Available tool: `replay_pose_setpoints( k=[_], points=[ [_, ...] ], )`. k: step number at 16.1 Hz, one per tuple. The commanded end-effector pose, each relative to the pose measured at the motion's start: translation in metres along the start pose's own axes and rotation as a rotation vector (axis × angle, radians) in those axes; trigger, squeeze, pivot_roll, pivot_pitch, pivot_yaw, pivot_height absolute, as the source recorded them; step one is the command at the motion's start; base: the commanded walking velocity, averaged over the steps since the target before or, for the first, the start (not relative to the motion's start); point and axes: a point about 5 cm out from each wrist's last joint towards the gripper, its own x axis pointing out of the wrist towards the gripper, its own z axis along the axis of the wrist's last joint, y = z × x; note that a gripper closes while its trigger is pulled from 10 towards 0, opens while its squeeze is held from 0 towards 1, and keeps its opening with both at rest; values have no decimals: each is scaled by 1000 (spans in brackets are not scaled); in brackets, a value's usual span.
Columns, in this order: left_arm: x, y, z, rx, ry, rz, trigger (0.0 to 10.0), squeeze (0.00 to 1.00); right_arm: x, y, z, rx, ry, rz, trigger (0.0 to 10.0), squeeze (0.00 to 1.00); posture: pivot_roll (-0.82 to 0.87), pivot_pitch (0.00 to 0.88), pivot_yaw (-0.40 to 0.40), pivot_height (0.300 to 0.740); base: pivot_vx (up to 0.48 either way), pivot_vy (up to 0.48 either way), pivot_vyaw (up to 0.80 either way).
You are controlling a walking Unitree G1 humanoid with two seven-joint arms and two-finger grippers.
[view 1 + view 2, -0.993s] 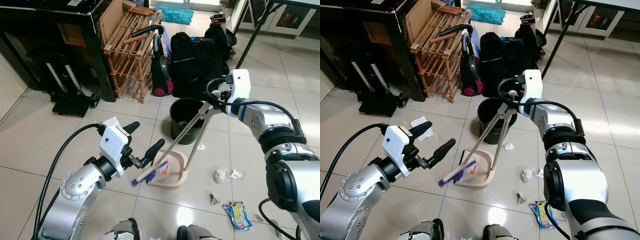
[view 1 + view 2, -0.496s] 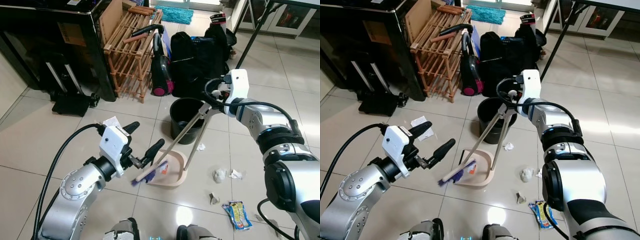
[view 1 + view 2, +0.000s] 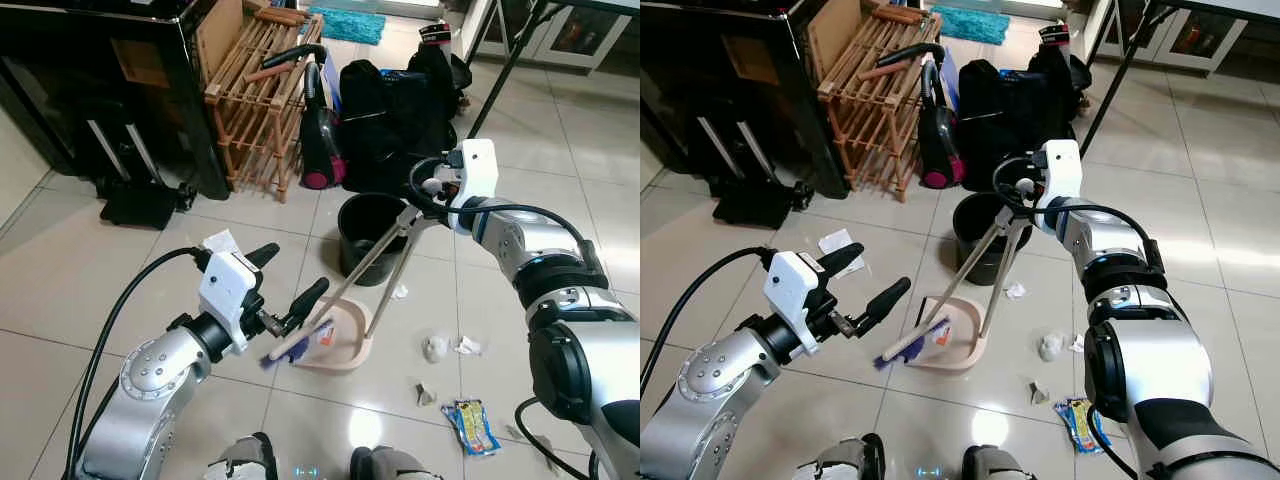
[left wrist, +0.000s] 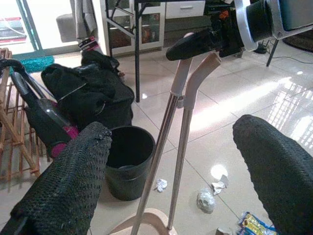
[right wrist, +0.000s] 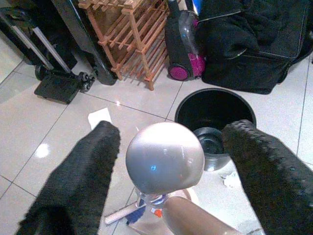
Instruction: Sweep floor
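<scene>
Clearly little is swept yet: crumpled paper scraps (image 3: 437,349) and a snack wrapper (image 3: 468,425) lie beside the beige dustpan (image 3: 341,342), where the right gripper (image 5: 164,161), fingers spread, straddles the broom handle (image 3: 375,257), left gripper (image 3: 290,288) open nearby.

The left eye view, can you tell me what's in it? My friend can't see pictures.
The robot's right claw is at the tops of a broom handle and a dustpan handle, while its left claw hangs open near the broom's low end. A black bin stands behind, and paper scraps and a wrapper litter the tiled floor.
</scene>
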Motion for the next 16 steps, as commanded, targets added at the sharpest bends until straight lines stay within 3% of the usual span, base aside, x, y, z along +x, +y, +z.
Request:
replay_pose_setpoints(
  k=[1,2,3,5,16],
  points=[
    [-2,-2,2,0,0,-4,10000,0,1,1,3,-6,-6,10,2627,0,-27,205,-35,740,0,0,0],
    [-2,-2,2,0,0,-4,10000,0,1,1,3,-6,-6,10,2314,0,-27,205,-35,740,0,0,0],
    [-2,-2,2,1,0,-5,10000,0,1,1,3,-5,-6,11,667,0,-27,206,-35,740,0,0,0],
    [-2,-3,2,2,0,-5,10000,0,1,1,3,-4,-8,10,157,0,-28,205,-36,740,0,0,0],
    [-3,-1,0,17,6,-3,10000,0,1,3,7,0,-38,15,0,0,-27,195,-37,740,0,0,0]
  ],
)
